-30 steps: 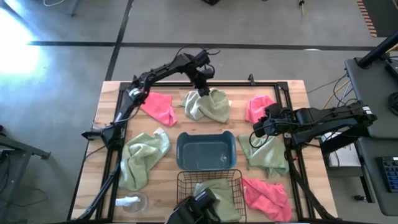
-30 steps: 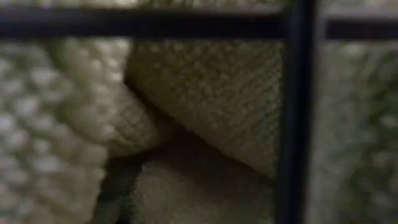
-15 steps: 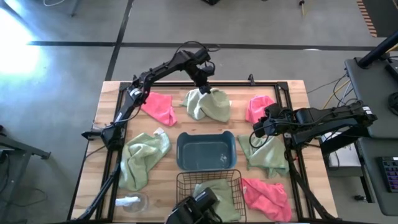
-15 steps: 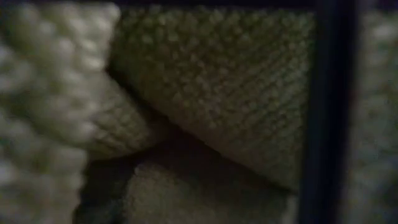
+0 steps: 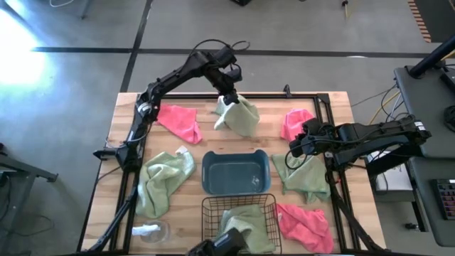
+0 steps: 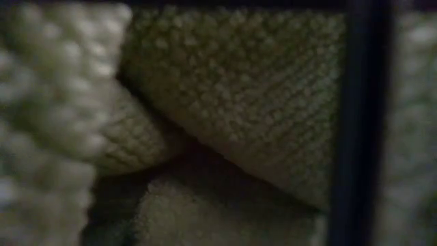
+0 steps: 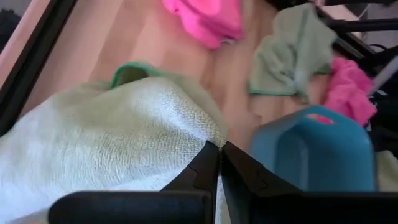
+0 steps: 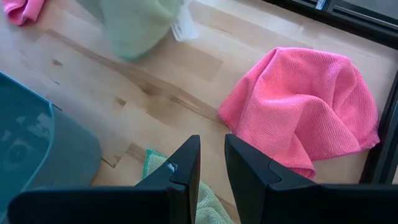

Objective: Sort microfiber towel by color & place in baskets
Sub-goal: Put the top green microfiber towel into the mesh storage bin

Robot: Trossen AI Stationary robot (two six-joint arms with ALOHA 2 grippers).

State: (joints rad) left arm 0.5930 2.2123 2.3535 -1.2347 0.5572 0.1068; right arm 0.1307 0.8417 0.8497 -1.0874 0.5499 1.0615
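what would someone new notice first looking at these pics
The left gripper, at the table's far edge, has its fingers shut on a green towel that hangs bunched from it. Bright pink towels and more green ones lie scattered around a blue-grey bin at the centre. A black wire basket at the near edge already holds a green towel, while the right gripper waits, fingers open.

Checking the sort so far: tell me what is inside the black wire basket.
A green towel lies inside the black wire basket, filling its right side. The low view shows only folds of that cloth, so anything beneath it stays hidden.
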